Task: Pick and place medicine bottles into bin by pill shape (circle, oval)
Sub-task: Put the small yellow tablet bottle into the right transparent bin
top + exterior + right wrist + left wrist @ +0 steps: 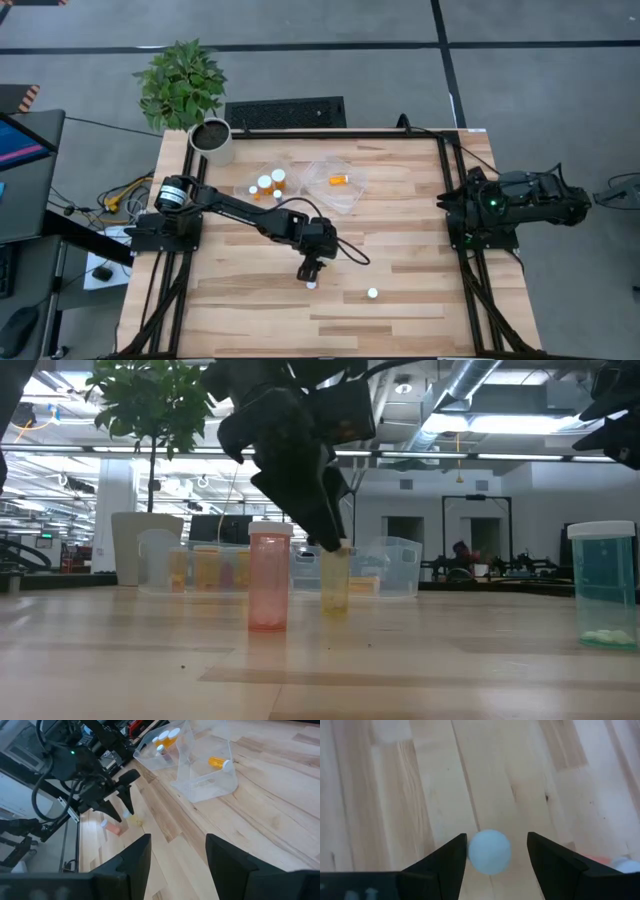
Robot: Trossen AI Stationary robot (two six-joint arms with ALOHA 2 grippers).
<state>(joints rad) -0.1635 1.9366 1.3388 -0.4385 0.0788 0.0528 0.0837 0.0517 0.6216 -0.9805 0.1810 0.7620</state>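
1. left gripper [311,277] drops over a standing bottle [489,851] mid-table, tilted to grab the cap; fingers part open, one touching, no grip yet.
2. right gripper [175,851] waits open at the table's right edge.
3. pill shapes unreadable; other bottles sit in the trays [338,195].

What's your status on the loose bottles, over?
Left gripper open, astride upright bottle. Right gripper open, parked far right. Second loose bottle stands clear.
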